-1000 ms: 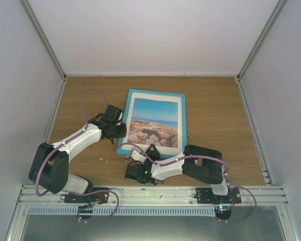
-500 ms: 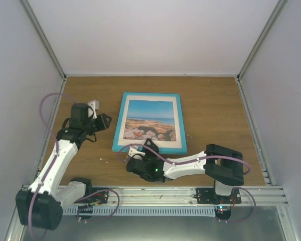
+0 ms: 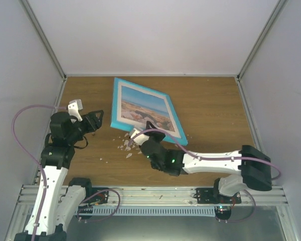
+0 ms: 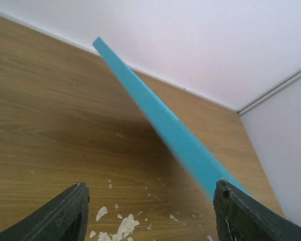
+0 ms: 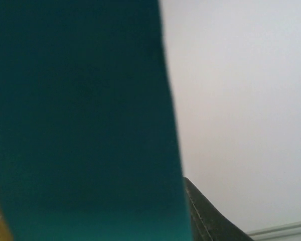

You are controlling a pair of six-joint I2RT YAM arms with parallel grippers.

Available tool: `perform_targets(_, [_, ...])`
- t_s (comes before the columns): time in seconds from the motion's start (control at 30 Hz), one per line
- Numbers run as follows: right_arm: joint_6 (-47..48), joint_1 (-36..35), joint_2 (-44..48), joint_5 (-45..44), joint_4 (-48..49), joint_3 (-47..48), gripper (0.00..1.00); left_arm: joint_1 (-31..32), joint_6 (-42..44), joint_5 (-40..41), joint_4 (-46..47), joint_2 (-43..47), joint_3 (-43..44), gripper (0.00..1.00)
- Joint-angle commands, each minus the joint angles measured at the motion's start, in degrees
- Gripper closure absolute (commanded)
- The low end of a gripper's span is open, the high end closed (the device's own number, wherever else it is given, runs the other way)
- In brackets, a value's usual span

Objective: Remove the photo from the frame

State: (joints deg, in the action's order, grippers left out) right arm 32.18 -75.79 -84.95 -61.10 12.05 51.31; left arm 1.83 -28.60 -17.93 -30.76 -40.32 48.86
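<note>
1. The photo [image 3: 143, 106], a beach scene with blue sky above pale and brown rocks, sits face up inside the frame [image 3: 114, 103]. It has not been taken out.
2. The frame is near the middle of the surface [image 3: 215, 115], turned askew to the walls. It is tilted: the left wrist view shows its turquoise edge [image 4: 175, 135] raised clear of the wood, with a shadow beneath it.
3. Right fingers [image 5: 205, 221]: the top view places them at the near-left edge of the frame, with the right arm [image 3: 210, 160] stretched across the near part of the surface.
4. In the right wrist view the frame [image 5: 80, 115] fills the left half at very close range. One dark finger lies just beside its edge and the other is hidden behind it. The fingers are closed on that edge and carry the raised side.
5. Left fingers [image 4: 65, 213]: spread wide, with nothing between them and nothing in contact with either pad. They are held above the surface to the left of the frame, apart from it and pointing toward its edge.
6. White flakes [image 3: 126, 146] lie scattered on the wood just beside the frame's near-left edge. They also appear between the left fingers in the left wrist view [image 4: 120, 226].
</note>
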Motion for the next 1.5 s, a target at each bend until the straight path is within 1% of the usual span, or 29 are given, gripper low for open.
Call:
perform_targets(0.0, [-6.00,3.27,7.34,5.55,12.87,4.43,0.99,-0.42,-2.90,-2.62,2.14,2.46,1.47,0.31])
perform_targets(0.17, [-13.81,7.68,11.79,10.34,14.10,6.85,1.00,-0.39,-4.10,-6.46,3.40,2.95,1.57,0.28])
perform_targets(0.3, [-23.56,11.92,15.14,13.56,13.84,7.11,0.99,-0.41,-4.68,-8.22,4.67,2.84,0.45,0.27])
perform_targets(0.4, [-34.01,16.30,17.90,16.62,12.95,5.30,0.99,-0.33,-4.93,-9.21,5.33,2.70,-0.25,0.27])
perform_targets(0.47, [-43.77,19.85,19.34,18.60,10.31,4.41,1.00,-0.33,-5.32,-9.93,5.94,2.64,-0.95,0.26])
perform_targets(0.63, [-62.69,25.27,23.90,20.40,7.12,-1.23,0.99,-0.33,-6.55,-11.94,8.24,2.96,-4.33,0.25])
perform_targets(0.73, [-73.57,27.28,25.96,20.59,6.52,-5.86,1.00,-0.33,-7.09,-13.17,9.48,2.50,-5.99,0.25])
perform_targets(0.93, [-96.81,29.07,28.03,18.89,0.94,-13.86,0.99,-0.24,-8.42,-14.74,11.72,2.54,-10.01,0.24])
perform_targets(1.17, [-121.04,29.25,27.25,20.46,1.86,-24.69,0.99,-0.07,-10.29,-17.52,15.28,2.49,-16.40,0.21])
perform_targets(1.27, [-127.85,29.21,25.71,21.99,3.99,-28.06,0.99,0.02,-11.24,-18.33,17.13,2.48,-19.14,0.20])
perform_targets(1.47, [-135.26,27.98,21.12,24.90,3.72,-29.42,0.99,0.69,-13.99,-19.62,21.08,1.86,-23.96,0.17])
